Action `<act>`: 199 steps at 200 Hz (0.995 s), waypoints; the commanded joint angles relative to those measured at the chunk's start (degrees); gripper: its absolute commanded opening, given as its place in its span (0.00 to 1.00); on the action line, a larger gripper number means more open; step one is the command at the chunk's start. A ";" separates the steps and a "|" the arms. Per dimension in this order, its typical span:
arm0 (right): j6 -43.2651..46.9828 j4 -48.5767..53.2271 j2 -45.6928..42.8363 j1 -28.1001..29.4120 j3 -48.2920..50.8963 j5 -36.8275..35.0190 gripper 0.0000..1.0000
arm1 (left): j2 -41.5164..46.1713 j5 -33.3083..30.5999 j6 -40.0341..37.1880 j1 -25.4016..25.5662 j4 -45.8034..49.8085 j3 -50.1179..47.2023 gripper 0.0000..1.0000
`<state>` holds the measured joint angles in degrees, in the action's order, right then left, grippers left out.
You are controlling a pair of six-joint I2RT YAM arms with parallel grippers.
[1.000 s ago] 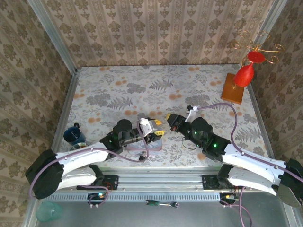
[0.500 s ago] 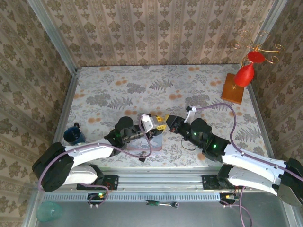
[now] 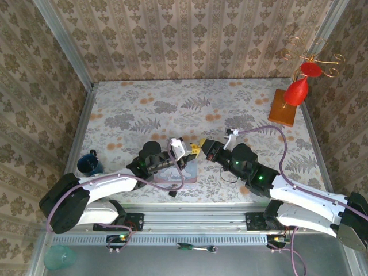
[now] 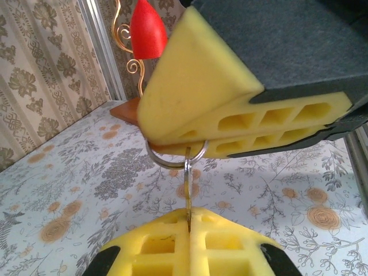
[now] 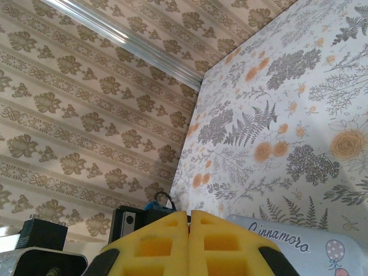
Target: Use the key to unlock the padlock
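Key: upright, clamped in closed left tool; ring at top, pinched by closed right tool immediately right.

In the left wrist view the lower end of the key is buried between the pads of the left end effector at 6 o'clock, and the upper arc of the ring is hidden behind the right end effector. The tin is cut off at the right wrist view's 5 o'clock corner.
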<state>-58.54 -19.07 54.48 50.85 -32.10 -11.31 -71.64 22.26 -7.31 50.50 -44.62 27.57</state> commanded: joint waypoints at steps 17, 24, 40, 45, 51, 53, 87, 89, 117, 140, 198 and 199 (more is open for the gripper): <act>1.35 6.28 -0.83 0.31 -3.76 -2.17 0.04 | 2.36 -0.87 -1.93 -0.93 0.56 1.11 0.00; 2.43 9.35 -1.24 0.30 -4.80 -3.34 0.13 | 3.07 -2.41 -3.26 -1.02 2.66 1.24 0.00; 4.53 17.79 -1.70 -0.78 -7.63 -5.35 0.31 | 5.07 -6.86 -8.06 -1.05 10.40 2.38 0.00; 4.94 20.19 -1.66 -1.47 -8.31 -5.42 0.34 | 5.58 -8.22 -9.76 -1.03 13.34 2.96 0.00; 5.23 22.24 -1.66 -2.35 -8.80 -4.90 0.36 | 6.32 -9.44 -11.93 -1.02 16.56 3.67 0.00; 5.31 22.79 -1.66 -2.67 -8.89 -4.56 0.37 | 6.51 -9.74 -12.68 -1.06 17.85 3.90 0.00; 1.75 21.25 -1.22 -9.73 -6.66 10.29 0.37 | 8.37 -12.15 -26.74 -1.37 30.50 6.46 0.00; 1.10 20.65 -1.28 -10.12 -6.18 11.12 0.37 | 8.47 -12.51 -27.06 -1.39 30.48 6.45 0.00; -7.96 13.84 -1.25 -11.39 -1.79 15.88 0.31 | 10.00 -8.95 -40.30 -1.42 29.69 3.89 0.00; -11.25 12.04 0.86 -11.04 -2.17 19.56 0.30 | 10.11 -7.68 -41.68 -1.46 28.56 4.40 0.00; -16.07 6.84 4.29 -7.03 -4.07 22.70 0.34 | 9.41 -8.24 -44.69 -1.29 29.77 5.39 0.00; -16.07 6.89 4.35 -7.01 -4.09 22.67 0.34 | 9.41 -8.22 -44.71 -1.28 29.77 5.34 0.00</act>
<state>-71.83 -9.87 57.87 42.59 -34.15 9.15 -62.50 13.28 -48.84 49.36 -15.59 32.05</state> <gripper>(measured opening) 0.337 0.064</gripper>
